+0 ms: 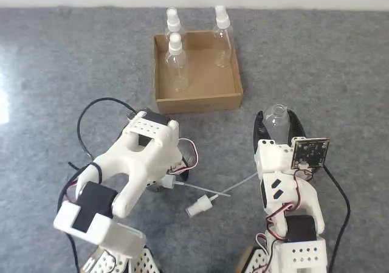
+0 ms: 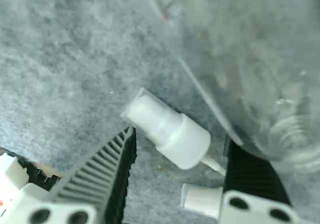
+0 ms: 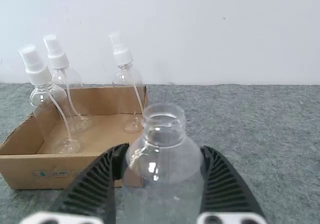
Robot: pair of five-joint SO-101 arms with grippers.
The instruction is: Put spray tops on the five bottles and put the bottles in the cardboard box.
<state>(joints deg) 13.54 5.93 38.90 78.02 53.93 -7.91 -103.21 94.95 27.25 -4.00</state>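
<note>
The right gripper (image 3: pixel 162 156) was clamped on an upright, uncapped bottle (image 3: pixel 161 129) near the cardboard box (image 3: pixel 30 164) holding three capped bottles (image 1: pixel 177 60), while the left gripper (image 2: pixel 180 141) sat wide around a spray top (image 2: pixel 167 126) lying on the counter (image 1: pixel 316 54).

I count 3 capped bottles (image 1: pixel 177 63), 1 cardboard box (image 1: pixel 197 103) and 1 uncapped bottle (image 1: pixel 276 115). My left wrist view blurs what is probably 1 more bare bottle (image 2: pixel 280 84). Loose spray tops (image 1: pixel 200 207) come to 2.
</note>
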